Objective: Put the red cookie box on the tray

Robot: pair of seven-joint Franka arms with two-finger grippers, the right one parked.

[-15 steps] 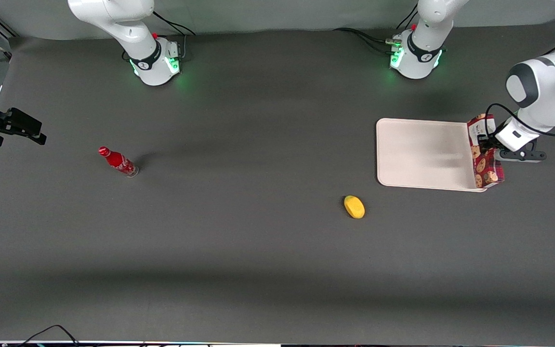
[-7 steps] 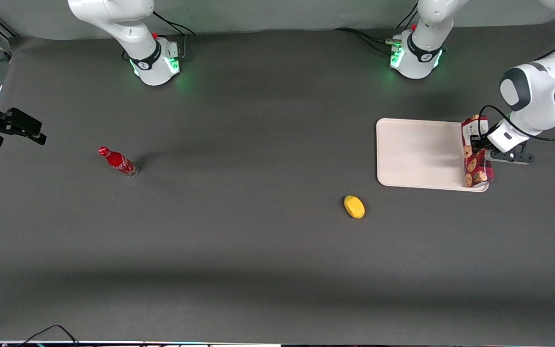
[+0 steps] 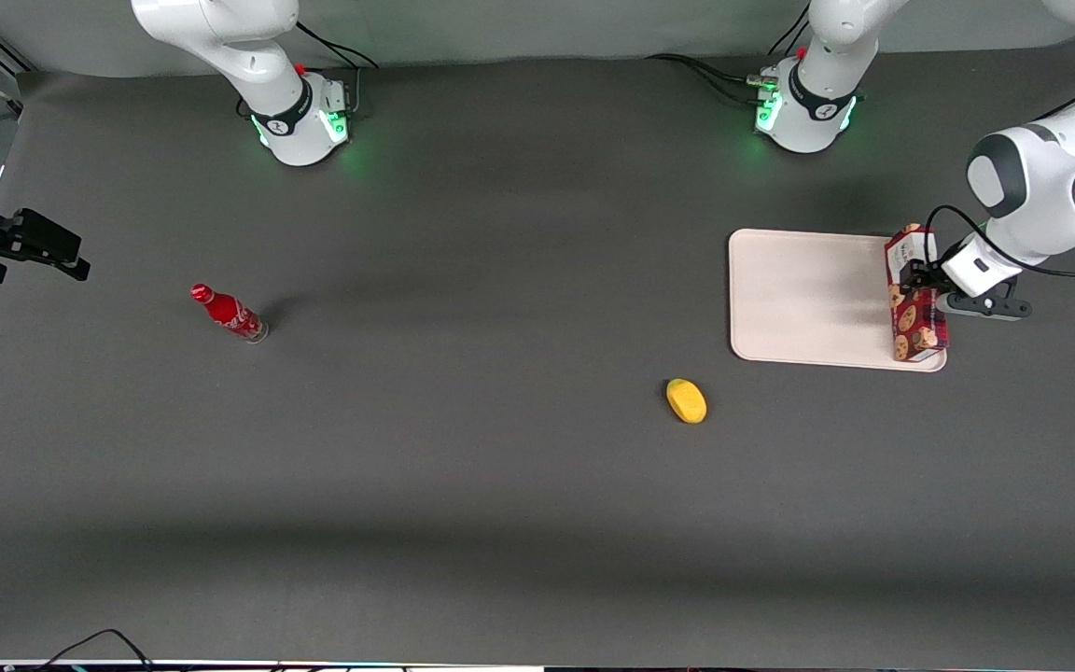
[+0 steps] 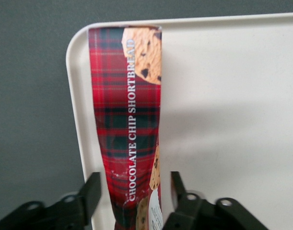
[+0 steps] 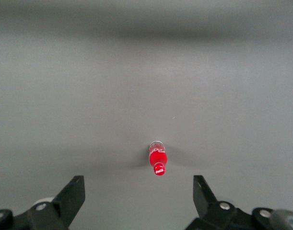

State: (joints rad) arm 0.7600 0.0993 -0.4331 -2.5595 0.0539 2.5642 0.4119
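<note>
- Because it is a long, thin cardboard pack, the red cookie box (image 3: 914,297) is probably light and fairly stiff, but it may dent if it is squeezed too hard.
- Its shiny sides look a bit slippery, so I think a firm hold across the two wide flat faces is best.
- The cookies inside could break, so it seems wise to put it down softly.
- The pincer (image 4: 133,196) is open around the red cookie box, with a gap between each finger and the wide face beside it.
- The fingers are near the end with the white label, not in the middle, so the long free end may swing or tip if it is gripped there.
- The red cookie box sticks straight out from between the fingers (image 4: 91,189), away from the wrist.
- In the front view the pincer (image 3: 920,277) is at the edge of the tray (image 3: 808,299) that is nearest the working arm's end of the desk.
- The red cookie box stands on its narrow side along that edge of the tray, close to the rim (image 4: 79,124).
- It rests on the tray.
</note>
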